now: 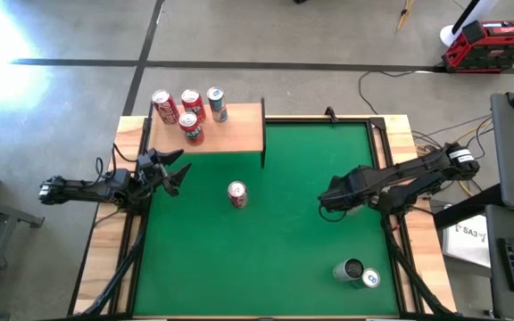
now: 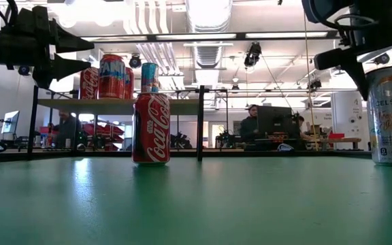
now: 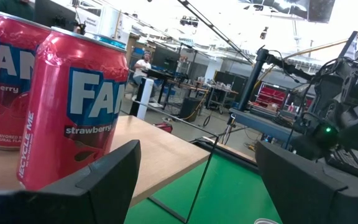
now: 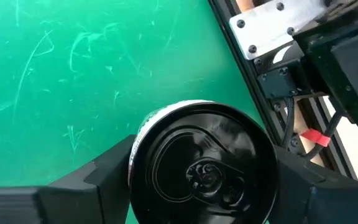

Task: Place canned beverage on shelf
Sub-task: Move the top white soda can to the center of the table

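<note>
Nearest the lens in the low view, a tall silver slim beverage can with Celsius lettering [image 2: 390, 116] stands upright on the green felt-like mat [image 1: 284, 250], on the right arm's side and close to the table's dark frame rail. The right gripper [image 1: 333, 203] hangs directly over the can's black lid, with the can framed squarely in its wrist view; it has closed on the can. The step in hand looks like the pick-up. The light-wood shelf board on thin black legs [image 1: 239, 134] is well apart, at the table's far left corner. It already carries four upright cans, three red and one teal-and-silver, grouped at its left end, with bare board on the right. A red Coca-Cola can [image 1: 236, 193] stands alone on the mat between shelf and right arm. The left gripper [image 1: 172, 174] waits beside the shelf, spread wide and empty. Next comes a straight lift, then a carry clear of the Coca-Cola can to the bare board.
</note>
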### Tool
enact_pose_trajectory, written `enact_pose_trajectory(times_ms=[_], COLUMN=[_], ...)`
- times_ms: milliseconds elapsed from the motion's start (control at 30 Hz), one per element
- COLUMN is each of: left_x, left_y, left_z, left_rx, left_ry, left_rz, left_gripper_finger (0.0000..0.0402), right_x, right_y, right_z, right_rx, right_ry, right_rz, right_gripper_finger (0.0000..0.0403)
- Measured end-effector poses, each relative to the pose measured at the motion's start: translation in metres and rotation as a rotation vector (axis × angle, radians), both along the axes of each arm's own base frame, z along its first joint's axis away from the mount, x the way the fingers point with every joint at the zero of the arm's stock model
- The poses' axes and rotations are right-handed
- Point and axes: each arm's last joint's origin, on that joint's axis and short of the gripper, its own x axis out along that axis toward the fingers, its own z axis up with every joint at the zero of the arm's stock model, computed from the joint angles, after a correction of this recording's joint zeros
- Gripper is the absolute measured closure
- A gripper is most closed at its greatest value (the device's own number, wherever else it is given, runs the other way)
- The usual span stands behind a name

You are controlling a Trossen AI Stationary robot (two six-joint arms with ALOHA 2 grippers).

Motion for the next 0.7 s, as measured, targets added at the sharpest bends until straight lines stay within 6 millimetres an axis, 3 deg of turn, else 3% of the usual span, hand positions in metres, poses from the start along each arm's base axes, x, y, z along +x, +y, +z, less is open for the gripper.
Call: enact_pose_trajectory(times_ms=[233,700], left_x=[0.0,0.0], left_y=[0.0,0.0], left_z=[0.0,0.0], left_rx=[0.0,0.0], left_ry=[0.0,0.001], left_rz=[0.0,0.0], left_gripper_finger=[0.0099,0.0099], right_x=[0.02,0.116], right_y=[0.001,0.005], right_z=[0.006,0.017], right_rx=[-0.023,-0.074], right_ry=[-0.158,-0.135], right_rz=[0.144,0.472], right_gripper_finger=[0.0147,0.0147])
